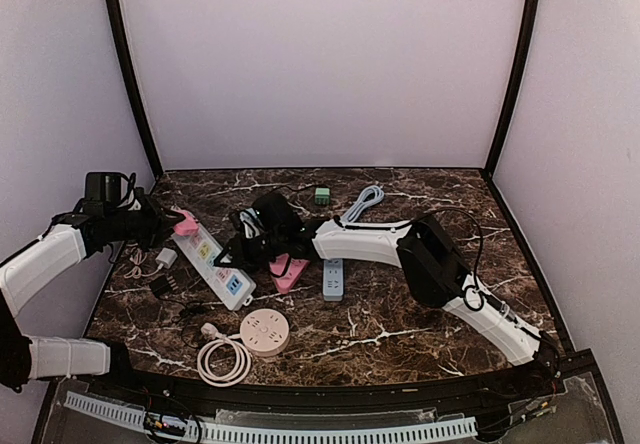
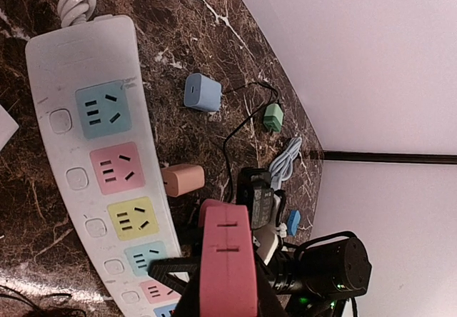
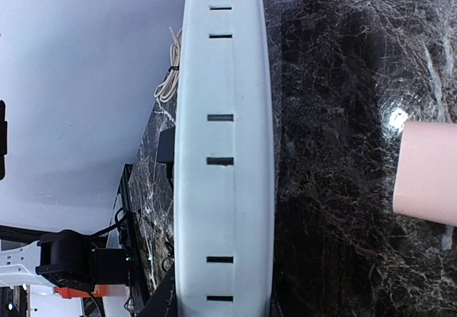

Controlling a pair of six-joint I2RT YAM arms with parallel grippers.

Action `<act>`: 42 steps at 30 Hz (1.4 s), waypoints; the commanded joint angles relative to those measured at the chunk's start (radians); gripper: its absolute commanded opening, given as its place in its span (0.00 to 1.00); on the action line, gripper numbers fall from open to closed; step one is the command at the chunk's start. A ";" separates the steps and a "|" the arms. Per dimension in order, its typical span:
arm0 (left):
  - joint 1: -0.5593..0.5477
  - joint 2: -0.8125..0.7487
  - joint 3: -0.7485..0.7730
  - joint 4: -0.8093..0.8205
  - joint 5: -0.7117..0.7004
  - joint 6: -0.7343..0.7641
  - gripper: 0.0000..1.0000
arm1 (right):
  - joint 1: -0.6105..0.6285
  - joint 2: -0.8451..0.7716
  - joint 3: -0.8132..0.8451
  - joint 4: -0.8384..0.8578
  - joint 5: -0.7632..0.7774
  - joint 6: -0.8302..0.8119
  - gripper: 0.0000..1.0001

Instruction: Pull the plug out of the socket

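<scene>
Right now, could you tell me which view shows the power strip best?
Left wrist: the strip is face-up and large, its coloured sockets distinct. The top view shows it small. The right wrist shows only a pale slotted face close up, seemingly the same strip.

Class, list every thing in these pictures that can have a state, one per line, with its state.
left gripper: shut on pink plug
pink plug: out of its socket, held off the strip
strip: held tilted up off the table, visible sockets empty
right gripper: shut on strip
peach plug: loose beside strip
round socket: its cable coiled
</scene>
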 commanded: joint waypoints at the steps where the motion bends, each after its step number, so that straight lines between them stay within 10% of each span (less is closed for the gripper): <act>1: 0.002 -0.012 0.028 -0.004 0.010 0.020 0.00 | -0.002 -0.010 0.031 0.129 -0.002 0.003 0.31; 13: 0.002 -0.009 0.027 -0.001 0.011 0.025 0.00 | -0.025 -0.013 0.008 0.124 0.018 -0.014 0.65; 42: -0.023 0.277 0.200 0.043 -0.060 0.079 0.00 | -0.143 -0.129 0.038 -0.029 0.076 -0.185 0.86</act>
